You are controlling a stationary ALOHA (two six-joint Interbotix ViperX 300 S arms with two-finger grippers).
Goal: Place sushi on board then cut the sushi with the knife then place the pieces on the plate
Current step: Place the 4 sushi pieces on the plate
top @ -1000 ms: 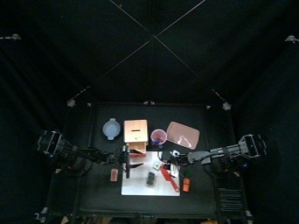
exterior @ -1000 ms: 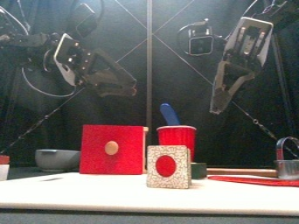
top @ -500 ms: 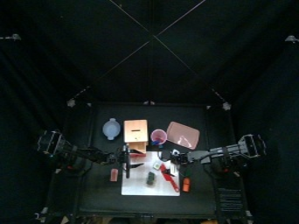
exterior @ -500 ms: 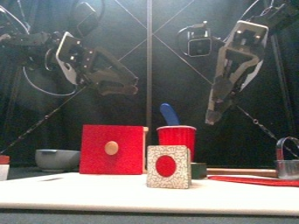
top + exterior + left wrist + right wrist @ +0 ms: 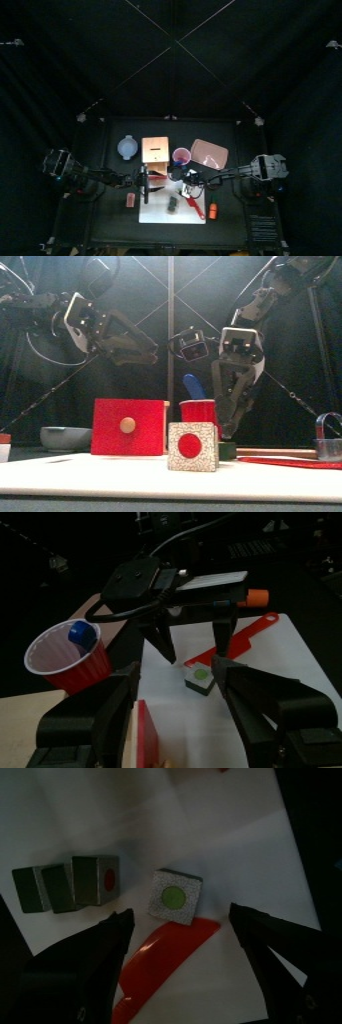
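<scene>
Your right gripper (image 5: 181, 916) hangs with its jaws spread wide over a single speckled grey, green-dotted toy sushi block (image 5: 175, 898) at frame centre, on the white cutting board (image 5: 227, 828). A red toy knife (image 5: 160, 968) lies just below; three more blocks (image 5: 60, 883) sit at left. Your left gripper (image 5: 177, 672) is also spread wide and holds nothing.
</scene>
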